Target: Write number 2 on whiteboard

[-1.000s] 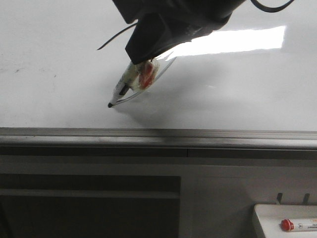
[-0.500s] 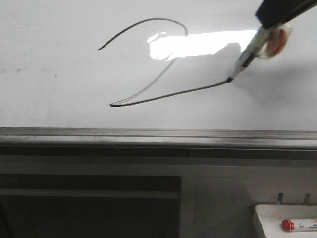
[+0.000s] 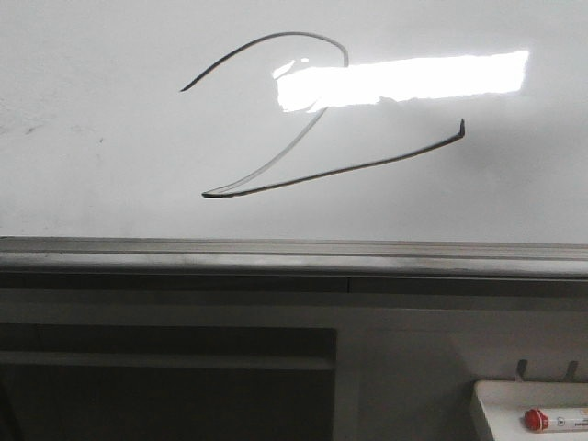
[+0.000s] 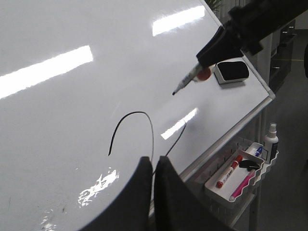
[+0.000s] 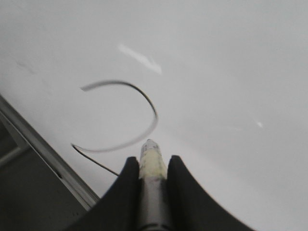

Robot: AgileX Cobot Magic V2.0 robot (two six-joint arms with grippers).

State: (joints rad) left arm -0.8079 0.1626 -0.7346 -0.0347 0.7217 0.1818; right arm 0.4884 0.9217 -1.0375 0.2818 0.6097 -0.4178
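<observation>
a: where's the number 2 (image 3: 303, 138)?
b: drawn in thin black line on the whiteboard (image 3: 110, 165), its curved top beside the bright glare, its slanted base stroke ending in a small tick toward the right.
a: and the right gripper (image 5: 153, 166)?
b: clamped on a marker (image 4: 185, 83), tip lifted clear of the board, near a black-and-white eraser (image 4: 231, 71).
a: the left gripper (image 4: 153, 166)?
b: fingers pressed together, nothing between them, just over the board's edge.
a: anything else?
b: a red-capped marker (image 3: 551, 420) lies in a white tray (image 3: 491, 404) below the rail.
</observation>
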